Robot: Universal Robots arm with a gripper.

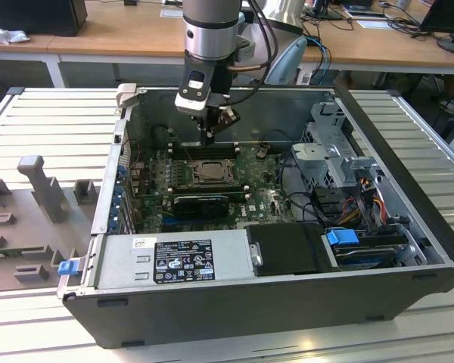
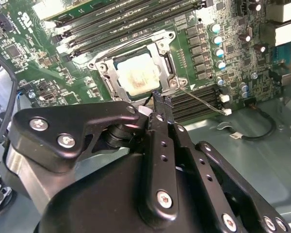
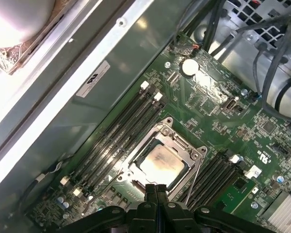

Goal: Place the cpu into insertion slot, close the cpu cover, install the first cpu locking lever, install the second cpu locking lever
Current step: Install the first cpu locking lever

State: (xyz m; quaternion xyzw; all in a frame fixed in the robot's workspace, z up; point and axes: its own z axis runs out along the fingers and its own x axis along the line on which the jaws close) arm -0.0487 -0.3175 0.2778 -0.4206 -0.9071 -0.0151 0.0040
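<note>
The cpu, a dull silver square, lies in the insertion slot on the green board. The cpu cover lies flat around it, framing the chip. A thin wire lever angles out from one corner of the socket, away from the frame. My gripper hangs over the socket's edge. Its black fingers are pressed together with nothing between them, and the tips are close to the lever's hinge end.
Long black memory slots flank the socket on both sides. In the exterior view, a black fan card lies in front of the socket and a power supply in front of that. Cables and a drive cage fill the exterior view's right. Case walls surround everything.
</note>
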